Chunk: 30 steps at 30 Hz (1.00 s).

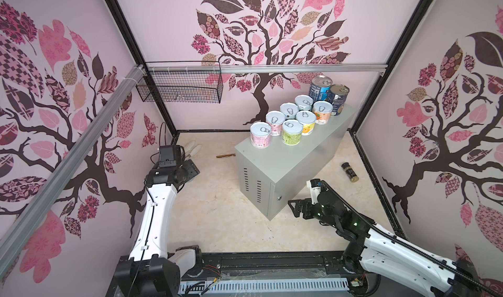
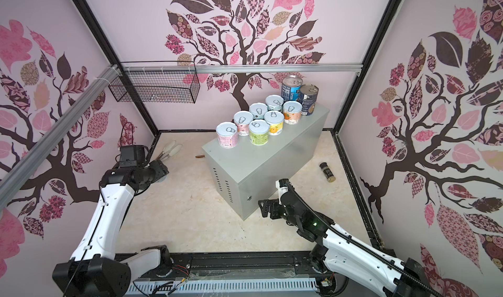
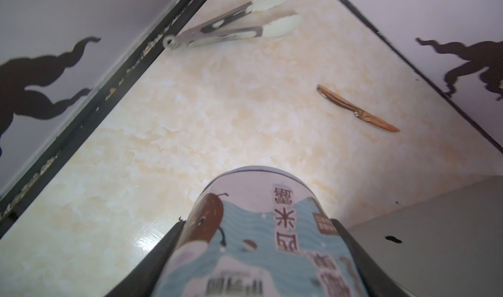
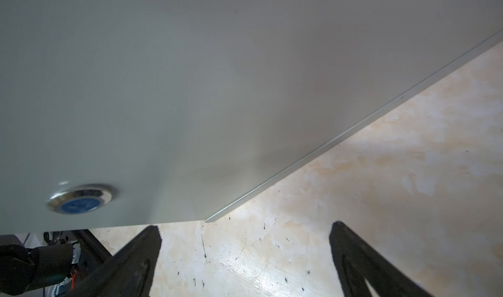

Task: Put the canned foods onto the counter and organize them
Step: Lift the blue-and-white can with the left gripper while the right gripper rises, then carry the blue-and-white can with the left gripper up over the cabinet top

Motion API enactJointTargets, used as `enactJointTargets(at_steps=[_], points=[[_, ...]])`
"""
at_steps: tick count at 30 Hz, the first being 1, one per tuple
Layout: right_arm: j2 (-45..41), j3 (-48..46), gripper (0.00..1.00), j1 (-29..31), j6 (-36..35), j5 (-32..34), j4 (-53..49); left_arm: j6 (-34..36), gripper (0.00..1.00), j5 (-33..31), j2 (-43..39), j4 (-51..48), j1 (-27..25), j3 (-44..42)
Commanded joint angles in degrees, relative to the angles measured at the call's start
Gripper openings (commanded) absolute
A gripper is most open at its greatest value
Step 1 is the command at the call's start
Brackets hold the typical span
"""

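Several canned foods stand in two rows on top of the grey counter (image 1: 285,167) (image 2: 253,170): short pastel cans such as the pink one (image 1: 260,135) (image 2: 227,134), and two taller dark-labelled cans (image 1: 321,87) (image 2: 290,87) at the far end. My left gripper (image 3: 257,222) is shut on a short can with a blue wave label (image 3: 261,244), its black fingers on both sides of it, above the floor left of the counter. In both top views that gripper (image 1: 190,170) (image 2: 160,170) hides the can. My right gripper (image 4: 245,227) (image 1: 295,208) stands open and empty by the counter's near corner.
White-tipped tongs (image 3: 234,23) (image 1: 192,148) and a small wooden knife (image 3: 356,110) (image 1: 225,155) lie on the floor behind the held can. A dark spice jar (image 1: 350,172) (image 2: 327,172) lies right of the counter. A black wire basket (image 1: 179,86) hangs on the back rail.
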Motion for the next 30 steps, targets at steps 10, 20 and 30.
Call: enactJointTargets(at_steps=[10, 20, 30], points=[[-6.27, 11.62, 1.00, -0.21, -2.46, 11.56, -14.47, 6.01, 0.43, 4.79, -10.58, -4.80, -6.86, 10.13], [-5.79, 18.33, 1.00, -0.19, -3.77, 16.88, -18.13, 6.82, 0.44, 9.49, -11.98, -12.63, -13.80, 21.62], [-2.38, 24.41, 1.00, -0.21, -6.52, 19.83, -19.08, 7.33, 0.44, 1.01, -7.43, -15.67, -31.92, 29.39]])
